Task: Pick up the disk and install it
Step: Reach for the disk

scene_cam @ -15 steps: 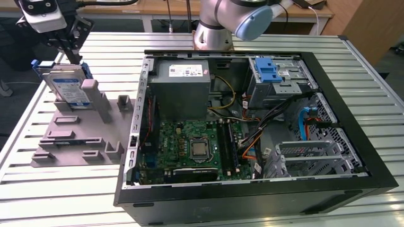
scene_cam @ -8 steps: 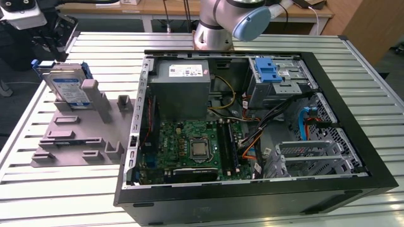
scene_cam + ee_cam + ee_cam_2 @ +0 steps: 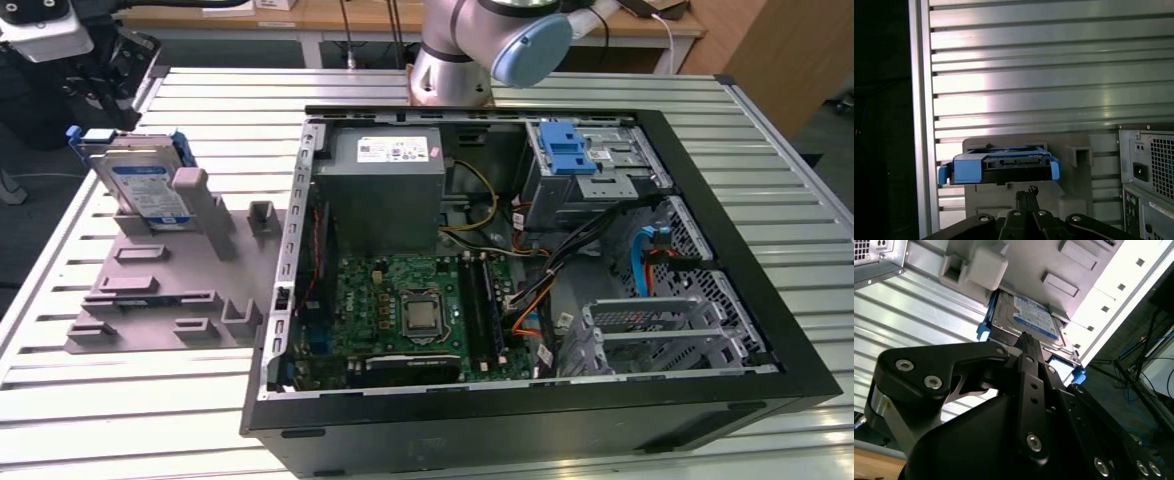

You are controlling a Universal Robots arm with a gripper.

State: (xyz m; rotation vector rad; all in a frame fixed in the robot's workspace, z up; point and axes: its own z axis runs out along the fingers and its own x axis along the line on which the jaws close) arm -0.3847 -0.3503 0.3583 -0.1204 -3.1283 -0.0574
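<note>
Disk (image 3: 140,185) propped on edge in grey holder (image 3: 160,300) on slatted surface (image 3: 120,420), ten o'clock from open computer case (image 3: 534,430), likely to offer its blue-framed end to the gripper (image 3: 1026,191), jaws clenched on nothing, near it.

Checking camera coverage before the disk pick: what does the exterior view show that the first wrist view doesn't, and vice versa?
Exterior view adds: the inside of the open case, with motherboard, power supply and blue drive bay.
First wrist view adds: the connector end of the disk seen edge-on, the gripper facing it, and the case's rear power socket.
Shared: the disk standing in the grey holder on the slatted table, not yet picked up.
</note>
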